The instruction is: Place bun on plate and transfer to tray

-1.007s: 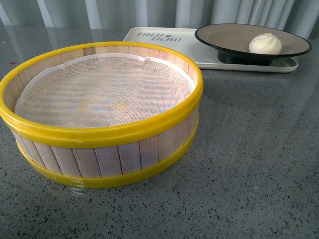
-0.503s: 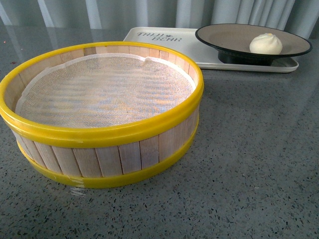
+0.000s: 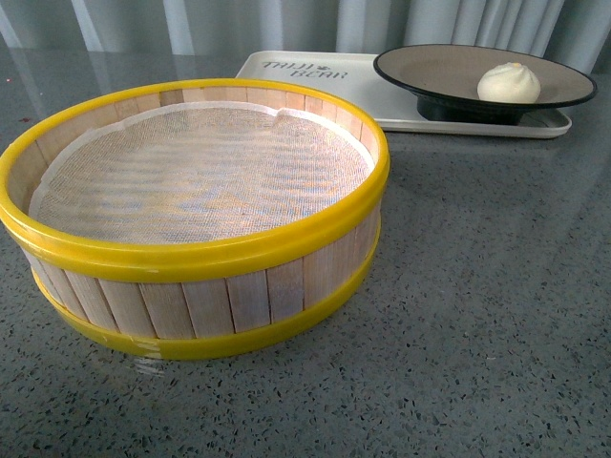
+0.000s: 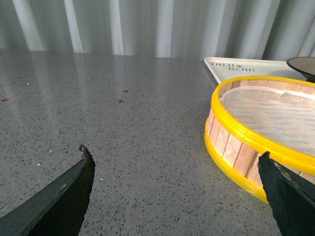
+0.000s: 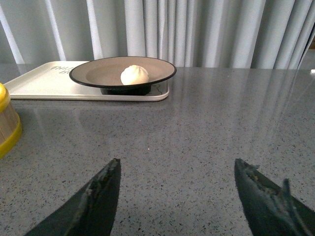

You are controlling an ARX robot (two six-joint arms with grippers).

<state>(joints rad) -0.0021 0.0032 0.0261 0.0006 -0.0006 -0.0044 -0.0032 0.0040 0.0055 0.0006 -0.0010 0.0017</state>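
Observation:
The cream-white bun [image 3: 508, 83] [image 5: 134, 75] rests inside the black-rimmed, tan plate [image 3: 430, 69] [image 5: 93, 73]. That plate stands on the right end of the cream tray [image 3: 315, 76] [image 5: 39, 81] [image 4: 246, 69] at the back of the table. Neither arm shows in the front view. My left gripper [image 4: 174, 155] is open over bare tabletop beside the steamer basket, nothing between its fingers. My right gripper [image 5: 177, 167] is open too, low over the table and well short of the tray, with the bun straight ahead of it.
A yellow-rimmed wooden steamer basket [image 3: 191, 258] [image 4: 256, 142] with a white cloth liner fills the near left of the table. Grey speckled tabletop [image 3: 477, 315] lies to its right. Pale curtains [image 5: 197, 29] hang behind the table.

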